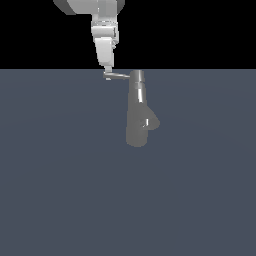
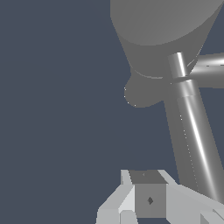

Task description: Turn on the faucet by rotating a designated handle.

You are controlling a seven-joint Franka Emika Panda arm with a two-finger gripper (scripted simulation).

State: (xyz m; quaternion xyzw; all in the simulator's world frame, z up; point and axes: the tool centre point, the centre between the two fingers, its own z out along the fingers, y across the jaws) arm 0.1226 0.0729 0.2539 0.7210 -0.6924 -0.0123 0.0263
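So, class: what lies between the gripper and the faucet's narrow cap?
In the exterior view, only the handle spans from the gripper to the cap.

White arm (image 1: 102,35) hanging vertical, gripper (image 1: 107,71) pointing down

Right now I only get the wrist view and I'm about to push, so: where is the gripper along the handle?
Observer: In the exterior view the gripper is at the free end of the handle, farthest from the cap.
Operator: Which way does the handle point?
Observer: Toward the exterior view's left, nearly level, off the top of the faucet.
Operator: And the bulge?
Observer: The bulge is on the opposite side, the exterior view's right, well away from the cap.
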